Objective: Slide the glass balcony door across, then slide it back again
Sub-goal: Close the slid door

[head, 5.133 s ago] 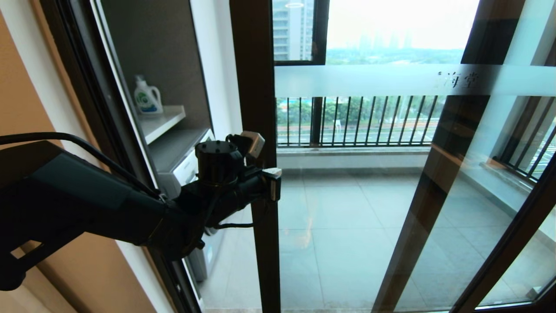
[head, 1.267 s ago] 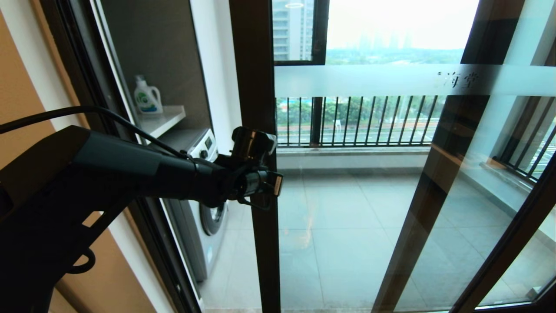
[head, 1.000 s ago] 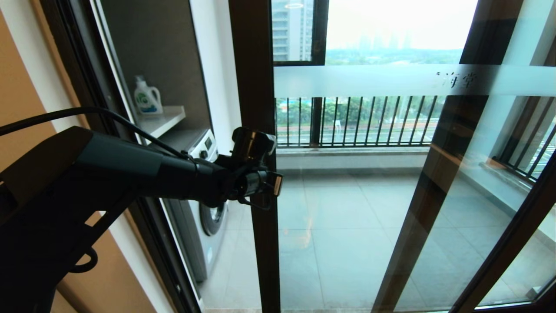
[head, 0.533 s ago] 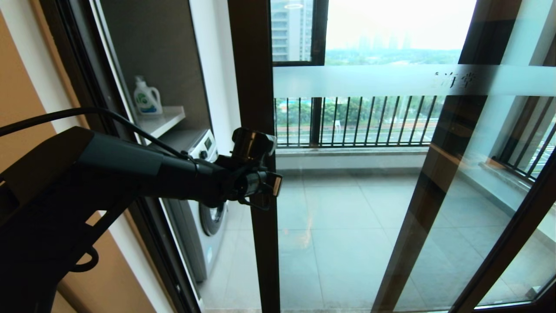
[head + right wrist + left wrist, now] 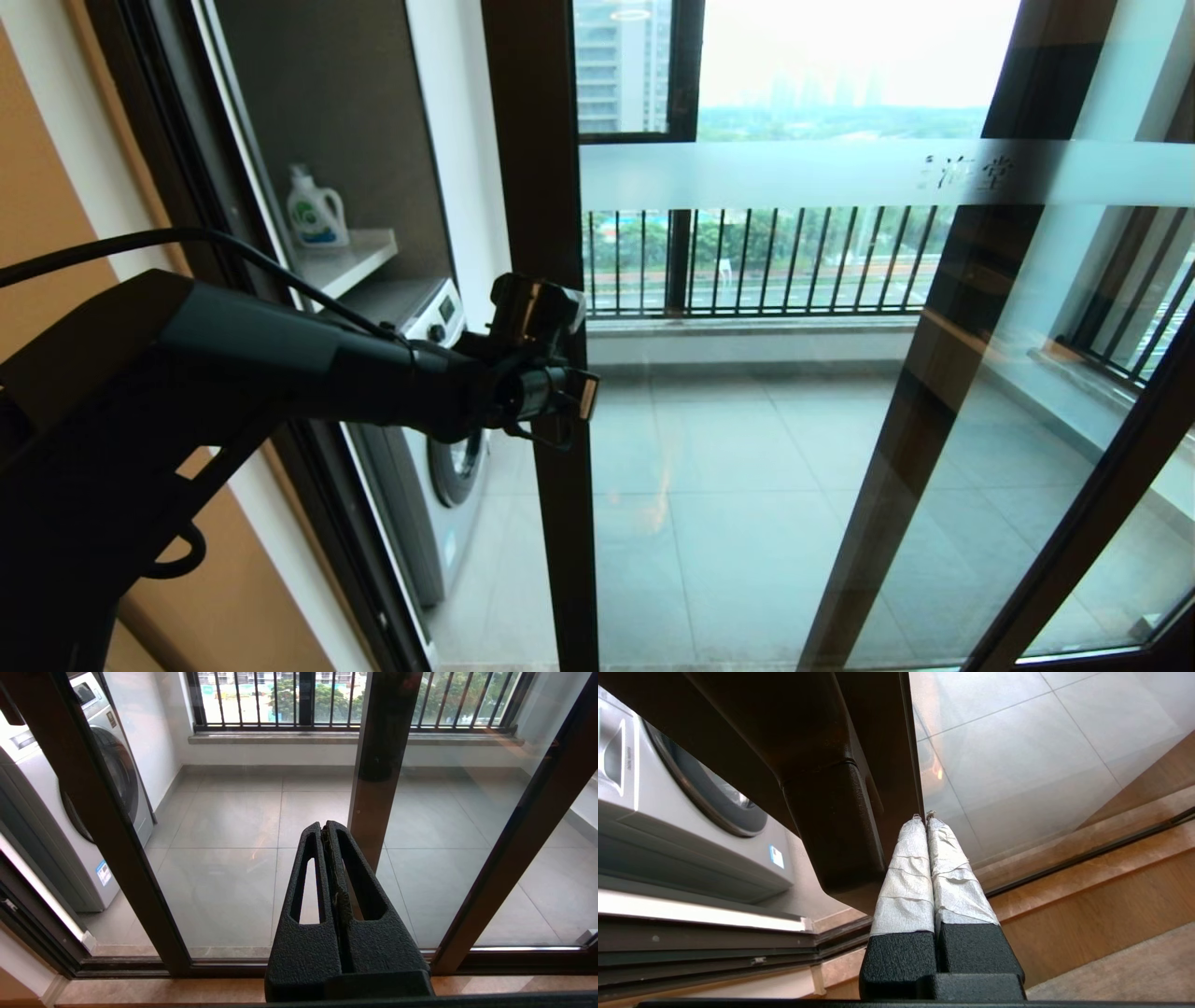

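The glass balcony door (image 5: 794,420) fills the centre and right of your head view: a clear pane in a dark brown frame, crossed by a frosted band (image 5: 840,174) that carries two Chinese characters (image 5: 976,172) near its right end. Its left vertical stile (image 5: 541,187) stands near the middle of that view, with an open gap between the stile and the fixed door frame (image 5: 177,187) on the left. Your left gripper (image 5: 586,394) sits against the stile's room-side face, on the edge next to the glass; in the left wrist view its tape-wrapped fingers (image 5: 908,872) are pressed together with nothing between them, their tips touching the stile (image 5: 878,765) just beside a raised dark handle block (image 5: 833,826). Your right gripper (image 5: 327,833) appears only in its own wrist view, fingers closed and empty, held in front of the glass and apart from it. Through the gap you see a white front-loading washing machine (image 5: 439,448), and above it a shelf (image 5: 350,261) holding a white detergent bottle (image 5: 316,211). Beyond the pane lie the grey tiled balcony floor (image 5: 747,504) and the railing bars (image 5: 775,261) of the outer window.
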Controlling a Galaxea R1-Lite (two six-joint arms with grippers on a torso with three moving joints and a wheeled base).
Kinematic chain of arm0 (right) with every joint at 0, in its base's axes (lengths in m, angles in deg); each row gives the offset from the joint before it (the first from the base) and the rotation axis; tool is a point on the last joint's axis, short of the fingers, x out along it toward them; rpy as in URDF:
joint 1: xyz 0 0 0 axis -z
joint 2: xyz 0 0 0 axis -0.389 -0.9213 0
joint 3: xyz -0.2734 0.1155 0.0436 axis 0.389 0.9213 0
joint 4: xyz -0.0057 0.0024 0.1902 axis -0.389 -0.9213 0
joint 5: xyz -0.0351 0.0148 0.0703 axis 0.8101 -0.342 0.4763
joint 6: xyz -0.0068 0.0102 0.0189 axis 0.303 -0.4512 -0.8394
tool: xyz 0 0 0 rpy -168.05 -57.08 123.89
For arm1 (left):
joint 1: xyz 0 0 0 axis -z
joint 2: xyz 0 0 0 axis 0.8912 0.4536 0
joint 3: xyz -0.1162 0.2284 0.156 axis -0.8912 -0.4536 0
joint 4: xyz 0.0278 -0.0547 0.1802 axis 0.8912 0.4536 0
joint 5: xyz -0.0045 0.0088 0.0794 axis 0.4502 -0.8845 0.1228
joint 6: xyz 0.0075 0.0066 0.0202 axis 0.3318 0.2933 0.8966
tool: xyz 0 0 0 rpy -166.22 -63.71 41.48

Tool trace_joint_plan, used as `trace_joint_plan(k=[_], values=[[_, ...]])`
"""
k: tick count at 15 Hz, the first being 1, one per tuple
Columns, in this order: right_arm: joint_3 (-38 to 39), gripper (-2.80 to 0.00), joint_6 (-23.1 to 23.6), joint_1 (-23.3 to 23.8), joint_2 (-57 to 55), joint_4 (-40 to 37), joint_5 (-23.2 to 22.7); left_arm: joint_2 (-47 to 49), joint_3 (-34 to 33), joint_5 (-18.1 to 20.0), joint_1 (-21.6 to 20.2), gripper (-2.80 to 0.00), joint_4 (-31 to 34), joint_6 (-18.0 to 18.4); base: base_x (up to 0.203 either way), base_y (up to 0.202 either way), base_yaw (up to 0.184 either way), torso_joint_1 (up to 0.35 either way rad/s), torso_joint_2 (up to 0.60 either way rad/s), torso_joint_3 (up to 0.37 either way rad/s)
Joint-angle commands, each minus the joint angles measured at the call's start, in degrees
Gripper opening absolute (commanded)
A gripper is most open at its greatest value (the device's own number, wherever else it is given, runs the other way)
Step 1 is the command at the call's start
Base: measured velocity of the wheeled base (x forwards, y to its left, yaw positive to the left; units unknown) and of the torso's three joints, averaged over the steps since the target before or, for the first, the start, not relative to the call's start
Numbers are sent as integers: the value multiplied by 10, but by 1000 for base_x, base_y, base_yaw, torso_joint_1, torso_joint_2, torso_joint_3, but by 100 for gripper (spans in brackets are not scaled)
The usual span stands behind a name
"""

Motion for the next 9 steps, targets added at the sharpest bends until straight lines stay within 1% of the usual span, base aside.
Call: trace_joint_plan(k=[1, 4, 9], values=[[0, -280, 1, 0, -1, 0, 0, 0, -1, -3, -4, -280, -2, 0, 0, 0, 0, 0, 0, 0], [0, -280, 1, 0, -1, 0, 0, -2, -1, -3, -7, -280, 11, -1, 0, 0, 0, 0, 0, 0], [0, -280, 1, 0, -1, 0, 0, -14, -11, -2, -22, -280, 12, 0, 0, 0, 0, 0, 0, 0]])
